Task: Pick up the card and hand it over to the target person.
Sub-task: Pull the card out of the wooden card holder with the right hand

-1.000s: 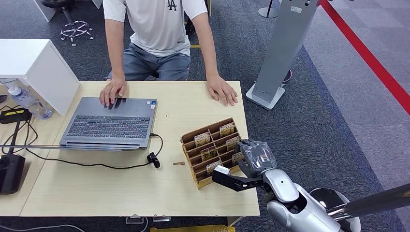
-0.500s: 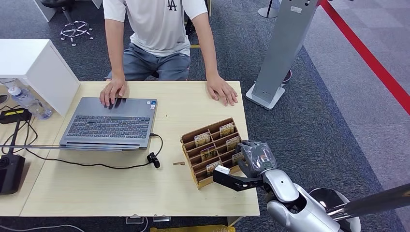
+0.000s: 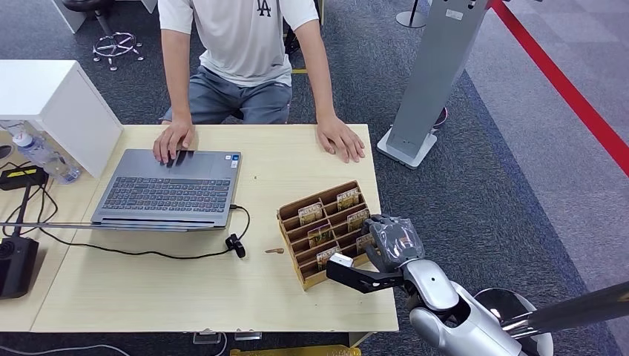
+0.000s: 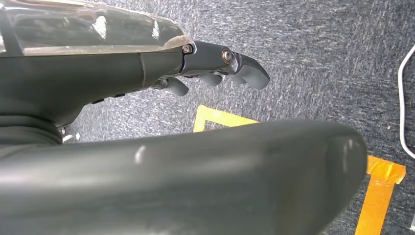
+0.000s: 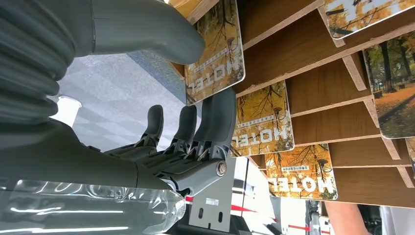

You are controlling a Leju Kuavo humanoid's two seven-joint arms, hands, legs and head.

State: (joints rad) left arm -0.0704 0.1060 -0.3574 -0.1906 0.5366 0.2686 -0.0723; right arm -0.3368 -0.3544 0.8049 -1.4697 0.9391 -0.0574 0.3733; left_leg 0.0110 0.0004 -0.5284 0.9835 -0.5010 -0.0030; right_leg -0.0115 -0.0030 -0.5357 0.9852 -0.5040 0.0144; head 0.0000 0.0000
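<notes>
Hanging over the carpet, the left hand (image 4: 215,66) holds nothing, its fingers loosely curled. A person's hand (image 3: 173,139) rests on the laptop (image 3: 169,190). Farther right, the wooden card rack (image 3: 324,231) stands at the table's (image 3: 185,289) edge; the right hand (image 5: 191,88) is around a hotel card (image 5: 215,54).

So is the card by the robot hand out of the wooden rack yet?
Cannot tell. The card lies between thumb and fingers of the right robot hand, overlapping the rack.
</notes>
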